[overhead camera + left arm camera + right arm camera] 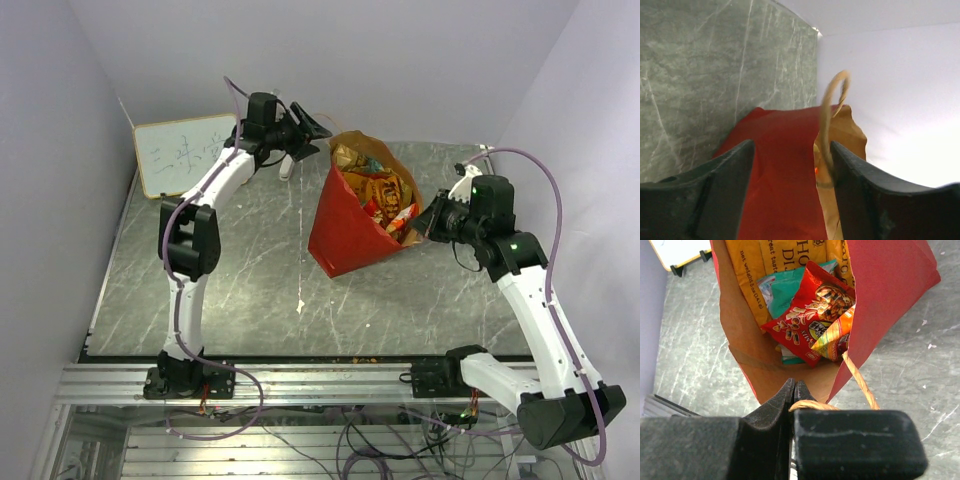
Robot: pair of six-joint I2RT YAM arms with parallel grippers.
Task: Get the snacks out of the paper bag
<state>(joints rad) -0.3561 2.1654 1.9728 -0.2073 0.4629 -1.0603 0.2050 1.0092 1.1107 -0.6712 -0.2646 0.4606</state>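
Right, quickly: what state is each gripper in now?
Left gripper: open, holding nothing.
Right gripper: closed on the cord handle of the bag.

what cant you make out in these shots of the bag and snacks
- Count of snacks: right wrist view, top packets and paper bag walls hide any below.
- Writing on the whiteboard: top external view, too small.
- The cord handle: left wrist view, blurred; left gripper blocks the bag's lower part.
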